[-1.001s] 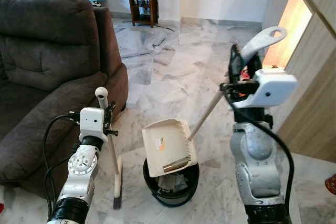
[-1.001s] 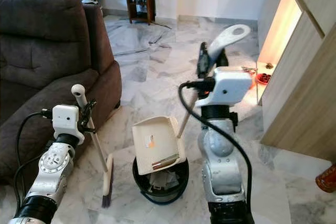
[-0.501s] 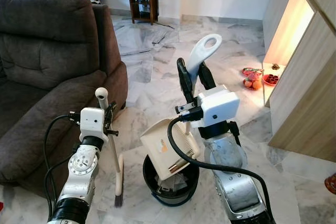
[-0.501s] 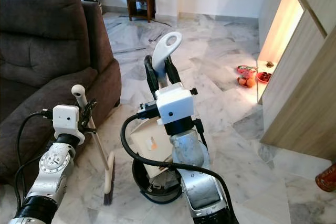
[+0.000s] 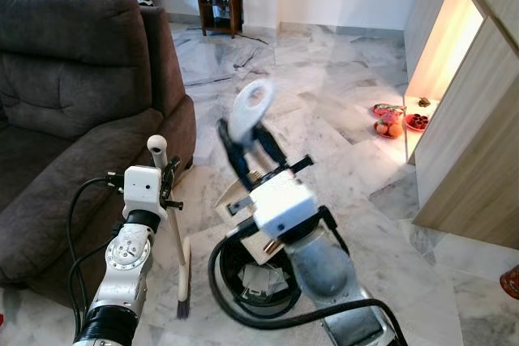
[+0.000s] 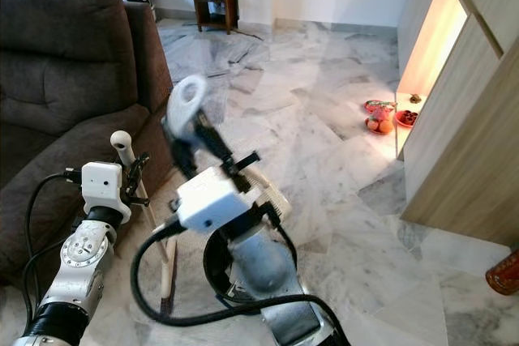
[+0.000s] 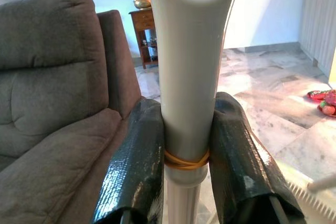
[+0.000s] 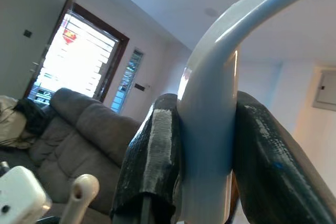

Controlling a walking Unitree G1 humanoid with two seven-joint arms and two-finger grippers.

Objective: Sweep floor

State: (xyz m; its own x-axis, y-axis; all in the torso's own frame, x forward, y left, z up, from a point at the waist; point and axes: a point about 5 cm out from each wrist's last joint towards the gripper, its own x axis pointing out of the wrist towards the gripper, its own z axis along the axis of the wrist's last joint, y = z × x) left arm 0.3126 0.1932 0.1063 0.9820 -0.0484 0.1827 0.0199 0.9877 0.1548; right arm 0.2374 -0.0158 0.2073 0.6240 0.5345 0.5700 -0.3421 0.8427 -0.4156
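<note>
Broom and dustpan are being held beside the sofa (image 5: 73, 95).
The broom (image 5: 180, 257) is being clamped upright by the left gripper (image 5: 168, 184), its bristles on the marble floor (image 5: 340, 127) near the sofa's arm. The dustpan handle (image 5: 250, 111) is being squeezed by the right gripper (image 5: 247, 151), above the black bin (image 5: 243, 281) just beyond the broom.

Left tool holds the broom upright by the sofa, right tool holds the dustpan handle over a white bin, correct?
Not quite: the bin is black, as the left eye view shows. The left tool does hold the broom by the sofa, and the right tool the dustpan handle.
</note>
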